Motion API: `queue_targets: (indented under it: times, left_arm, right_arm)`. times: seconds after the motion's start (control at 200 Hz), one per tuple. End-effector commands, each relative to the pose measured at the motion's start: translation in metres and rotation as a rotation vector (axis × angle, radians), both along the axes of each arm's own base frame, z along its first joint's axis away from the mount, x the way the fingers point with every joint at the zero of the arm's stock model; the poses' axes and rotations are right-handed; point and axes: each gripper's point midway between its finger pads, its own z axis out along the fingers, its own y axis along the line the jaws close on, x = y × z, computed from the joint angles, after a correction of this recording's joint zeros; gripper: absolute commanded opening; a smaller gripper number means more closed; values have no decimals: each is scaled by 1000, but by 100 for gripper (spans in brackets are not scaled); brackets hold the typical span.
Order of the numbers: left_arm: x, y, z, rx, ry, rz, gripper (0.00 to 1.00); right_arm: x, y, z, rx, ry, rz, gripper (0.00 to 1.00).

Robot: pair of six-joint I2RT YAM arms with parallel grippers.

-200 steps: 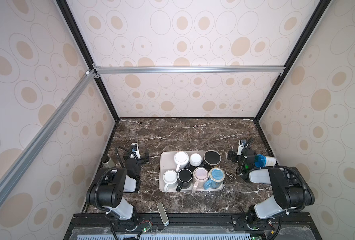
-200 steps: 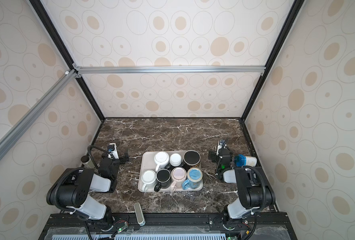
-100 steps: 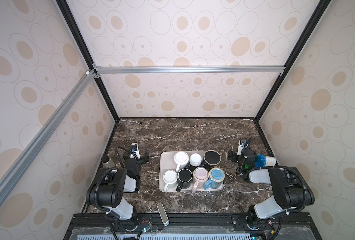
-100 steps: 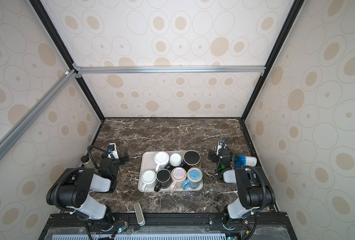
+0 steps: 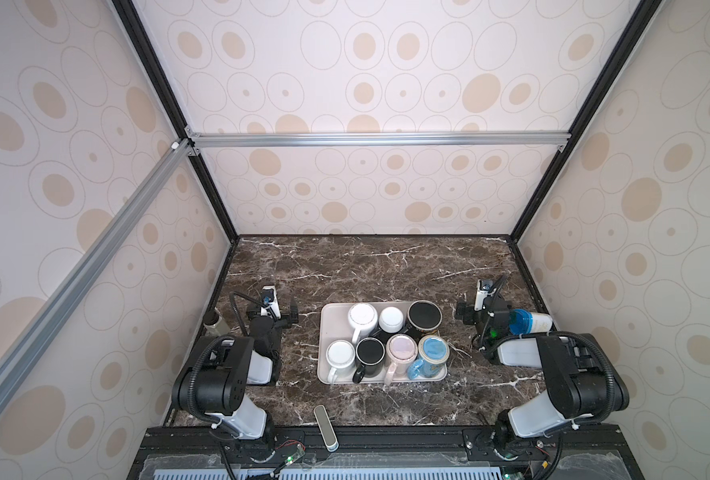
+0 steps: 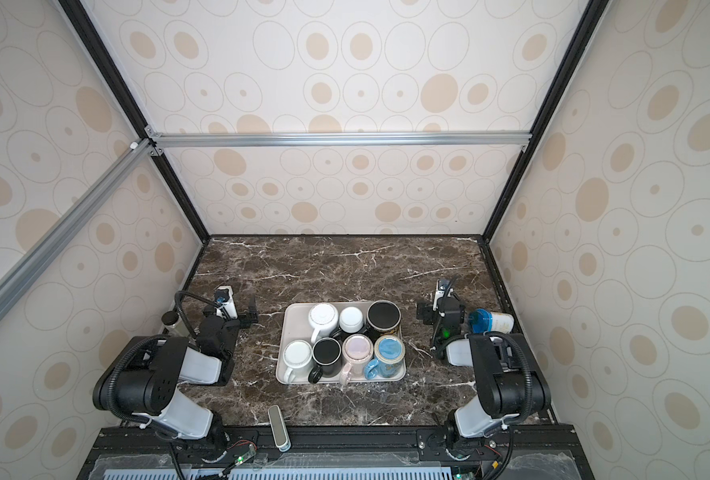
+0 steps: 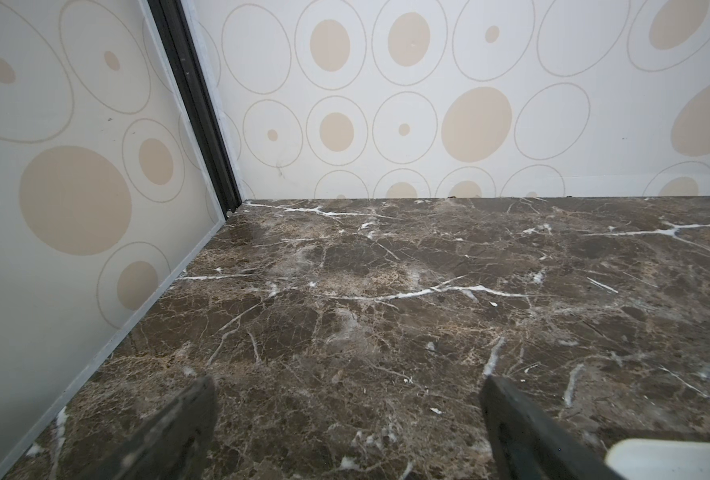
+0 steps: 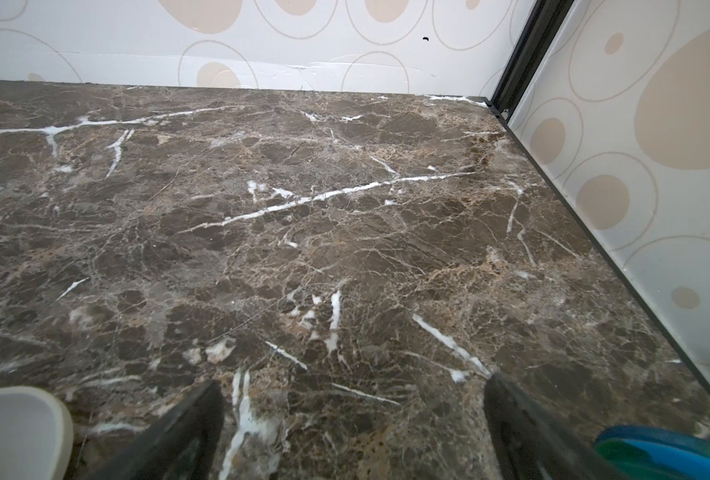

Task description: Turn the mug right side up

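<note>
Several mugs stand close together on a beige tray (image 5: pixel 322 338) (image 6: pixel 281 353) in the middle of the marble table: a large white mug (image 5: pixel 362 317) (image 6: pixel 323 315), a black mug (image 5: pixel 424 315) (image 6: pixel 383 315), a pink mug (image 5: pixel 402 347) (image 6: pixel 358 347) and a blue mug (image 5: pixel 433 349) (image 6: pixel 389 348) among them. Most show flat bases upward. My left gripper (image 5: pixel 273 311) (image 6: pixel 233 309) (image 7: pixel 347 395) rests left of the tray, open and empty. Right of the tray, my right gripper (image 5: pixel 484 309) (image 6: pixel 442 309) (image 8: pixel 351 390) is open over bare marble.
A blue-capped bottle (image 5: pixel 529 322) (image 6: pixel 490 321) (image 8: pixel 669 453) lies just right of the right gripper. A small jar (image 5: pixel 214 326) (image 6: pixel 172 322) stands by the left wall. A grey bar (image 5: pixel 324 426) (image 6: pixel 277 426) lies at the front edge. Walls enclose three sides.
</note>
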Motion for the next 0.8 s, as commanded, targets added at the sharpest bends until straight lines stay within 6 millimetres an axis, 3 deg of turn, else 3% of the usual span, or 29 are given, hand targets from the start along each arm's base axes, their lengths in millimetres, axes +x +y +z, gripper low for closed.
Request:
queue_targets:
  times: [0.0,0.17,0.23,0.35,0.45,0.58,0.685,0.795]
  left_arm:
    - [4,1,7,17,-21,-3,100]
    - [1,3,10,28,-32,14,100]
    - [-1,3,21,37,-48,32,100]
    - [-15,11,40,39,-83,117,100]
    - [-10,27,39,-73,53,288,100]
    - [-13,-7,60,-91,80,247,100]
    - [-19,-27,72,-186,118,176,100]
    - [-40,-50,80,-285,158,83,100]
  right_arm:
    - [3,-1,5,6,-14,0,100]
    - [3,-2,10,-1,-35,-5,100]
    - [5,-5,16,-6,-13,-29,100]
    - [3,-19,36,-27,37,-124,100]
    - [-3,-31,60,-24,34,-234,100]
    - [-8,-27,92,-18,20,-289,99]
    - [-10,-7,115,-32,41,-252,98]
    - [-22,17,136,-1,90,-231,92]
